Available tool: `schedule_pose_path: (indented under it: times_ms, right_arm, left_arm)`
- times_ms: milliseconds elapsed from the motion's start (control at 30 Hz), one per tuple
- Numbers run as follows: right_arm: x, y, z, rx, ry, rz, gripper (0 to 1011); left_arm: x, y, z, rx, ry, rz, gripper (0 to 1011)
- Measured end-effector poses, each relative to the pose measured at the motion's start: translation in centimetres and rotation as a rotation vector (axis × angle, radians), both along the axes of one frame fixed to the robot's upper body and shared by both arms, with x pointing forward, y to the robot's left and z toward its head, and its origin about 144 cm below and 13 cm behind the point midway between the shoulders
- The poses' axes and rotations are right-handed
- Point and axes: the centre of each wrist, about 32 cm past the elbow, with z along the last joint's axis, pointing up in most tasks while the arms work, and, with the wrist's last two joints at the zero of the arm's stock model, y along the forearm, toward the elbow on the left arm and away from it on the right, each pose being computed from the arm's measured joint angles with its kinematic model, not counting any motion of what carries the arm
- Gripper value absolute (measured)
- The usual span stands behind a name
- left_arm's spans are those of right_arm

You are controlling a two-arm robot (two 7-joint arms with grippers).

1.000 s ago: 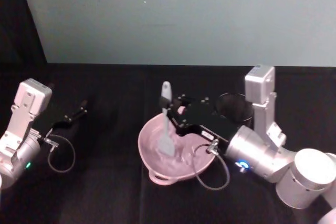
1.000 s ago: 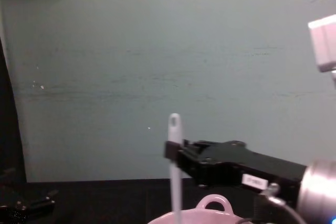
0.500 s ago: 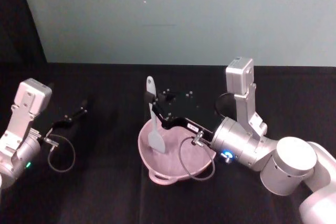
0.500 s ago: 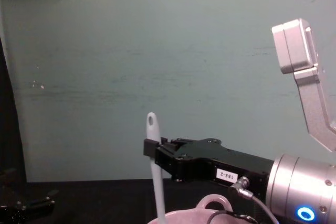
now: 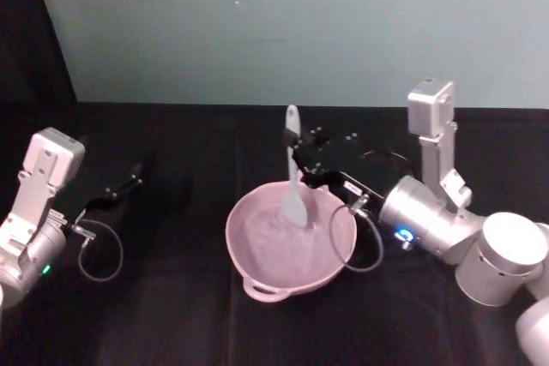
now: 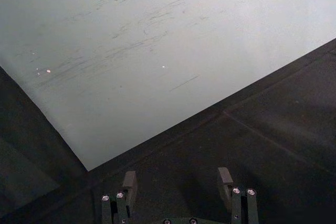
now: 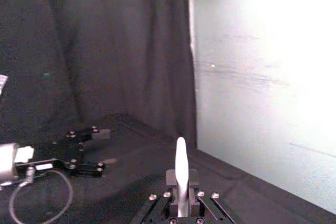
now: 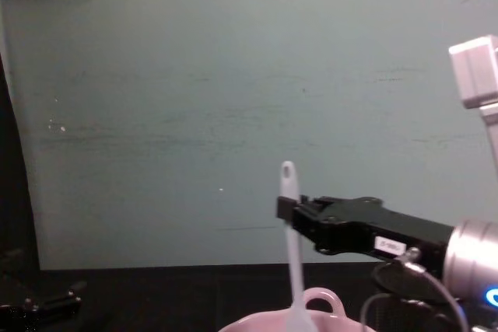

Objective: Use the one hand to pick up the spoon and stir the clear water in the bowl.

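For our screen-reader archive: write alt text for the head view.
The right arm's black blocky gripper holds a long white plastic spoon nearly upright, its flat head down inside a wide pale pink bowl on a black table. The left gripper sits idle at the far left, away from the bowl.

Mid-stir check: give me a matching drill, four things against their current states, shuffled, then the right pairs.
Things:
1. spoon
2. bowl
3. left gripper
4. right gripper

States:
A. jaws open, idle over the left side of the table
B. pale pink, standing on the black table
C. jaws shut on the white handle
D. upright, head down in the bowl

Pairs: 1-D, 2-B, 3-A, 4-C
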Motion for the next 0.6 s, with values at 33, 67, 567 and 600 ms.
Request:
schedule_pose_path:
  times_ms: [33, 67, 567, 600]
  right_arm:
    - [-0.1, -0.2, 0.0, -0.002, -0.002, -0.008, 112]
    - [-0.2, -0.6, 0.1, -0.004, -0.005, -0.019, 112]
    - [-2.6, -1.0, 0.4, -0.016, 0.0, 0.005, 112]
    - [-2.8, -0.8, 0.4, -0.015, 0.001, 0.011, 112]
  left_arm:
    - [0.0, 0.0, 0.0, 0.0, 0.0, 0.0, 1005]
    - [0.0, 0.0, 0.0, 0.0, 0.0, 0.0, 1005]
    - [0.0, 0.0, 0.0, 0.0, 0.0, 0.0, 1005]
    - [0.0, 0.0, 0.0, 0.0, 0.0, 0.0, 1005]
